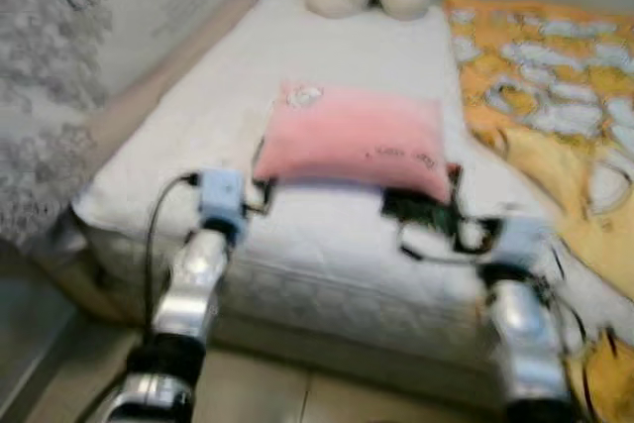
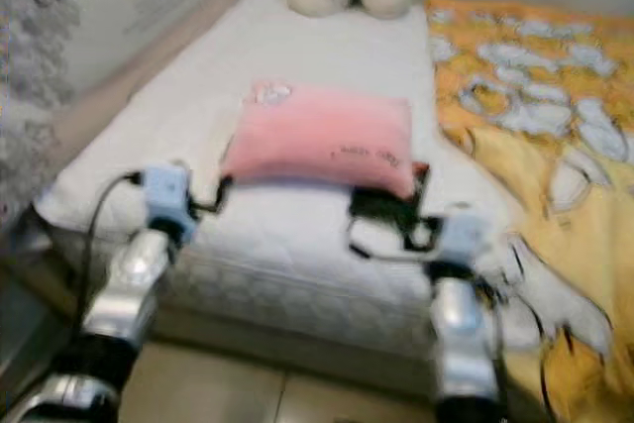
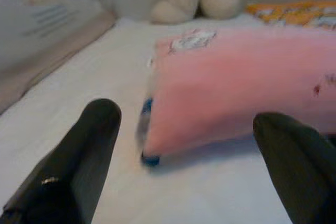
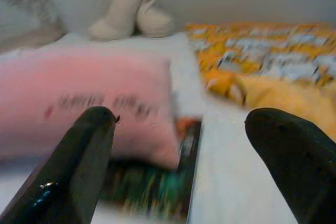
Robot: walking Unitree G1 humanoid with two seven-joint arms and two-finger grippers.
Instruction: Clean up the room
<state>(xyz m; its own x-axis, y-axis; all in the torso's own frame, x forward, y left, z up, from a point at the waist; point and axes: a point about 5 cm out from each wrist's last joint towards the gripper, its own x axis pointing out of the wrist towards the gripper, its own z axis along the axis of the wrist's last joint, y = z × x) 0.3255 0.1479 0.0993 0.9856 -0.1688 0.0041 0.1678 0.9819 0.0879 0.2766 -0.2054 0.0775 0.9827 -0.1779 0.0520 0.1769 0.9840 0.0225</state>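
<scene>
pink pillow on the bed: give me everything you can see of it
The pink pillow is a soft, rectangular cushion that looks like plain fabric, with a small line of dark lettering near one corner and a pale patch at its far corner. It lies flat near the foot of the white mattress. One corner overlaps a dark, greenish flat object. Both grippers, left and right, are open just short of it.

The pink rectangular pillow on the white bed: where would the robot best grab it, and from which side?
Probably by its two short ends. The pink rectangular pillow lies flat and wide across the white mattress, so coming from the foot of the bed, the left gripper could take the end on the robot's left and the right gripper the other. Both grippers' jaws stand open, already facing it.
</scene>
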